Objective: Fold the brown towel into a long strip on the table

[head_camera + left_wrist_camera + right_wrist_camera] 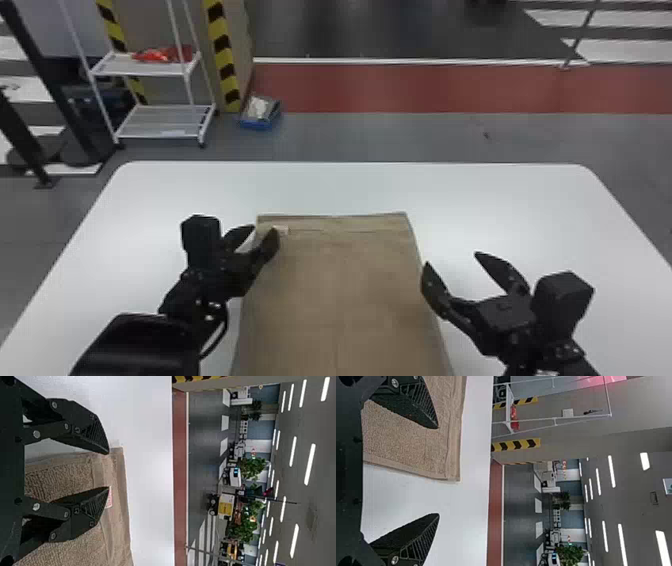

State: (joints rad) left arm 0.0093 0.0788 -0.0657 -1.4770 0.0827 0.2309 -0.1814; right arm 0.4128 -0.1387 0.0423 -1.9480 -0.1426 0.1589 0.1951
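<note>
Along the line from six o'clock to twelve, the brown towel (340,285) lies lengthwise on the white table (540,215). At about two from its middle, the right gripper (451,259) gapes wide, empty, the far right corner at ten from its jaws. At eleven, the left gripper (265,230) – part-open, gripping nothing – straddles the left edge, nearer the far hem. Beyond, at twelve – bare tabletop.

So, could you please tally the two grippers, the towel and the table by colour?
Black: 2 (left gripper, right gripper)
Brown: 1 (towel)
White: 1 (table)
Total: 4
</note>
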